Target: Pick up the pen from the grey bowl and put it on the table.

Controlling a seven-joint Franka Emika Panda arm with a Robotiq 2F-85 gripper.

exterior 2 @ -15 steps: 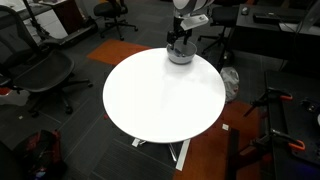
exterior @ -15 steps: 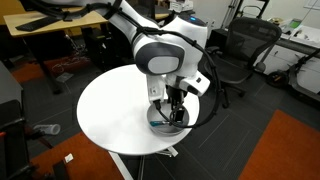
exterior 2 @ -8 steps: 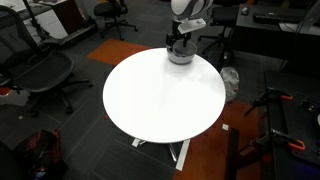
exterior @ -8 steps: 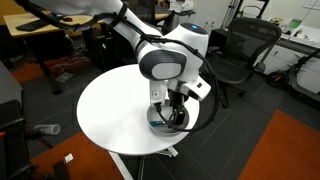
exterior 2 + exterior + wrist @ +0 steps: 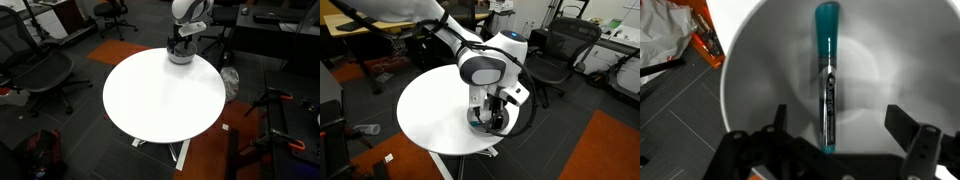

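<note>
In the wrist view the pen [image 5: 827, 78], slim and dark with a teal cap and tip, lies lengthwise on the floor of the grey bowl [image 5: 750, 70]. My gripper [image 5: 836, 128] is open, one finger on each side of the pen's near end, apart from it. In both exterior views the gripper [image 5: 492, 115] [image 5: 179, 44] is lowered into the bowl [image 5: 486, 124] [image 5: 181, 56], which stands near the edge of the round white table [image 5: 435, 110] [image 5: 160, 100]. The pen is hidden in the second, but its teal part shows in the first.
Office chairs [image 5: 560, 50] [image 5: 35, 70] and desks surround the table. An orange and white object [image 5: 685, 40] lies on the dark floor beside the bowl in the wrist view. The table stands on a white pedestal [image 5: 180, 152].
The arm has shifted slightly over the bowl and the gripper sits a little lower. The pen still lies in the bowl.
</note>
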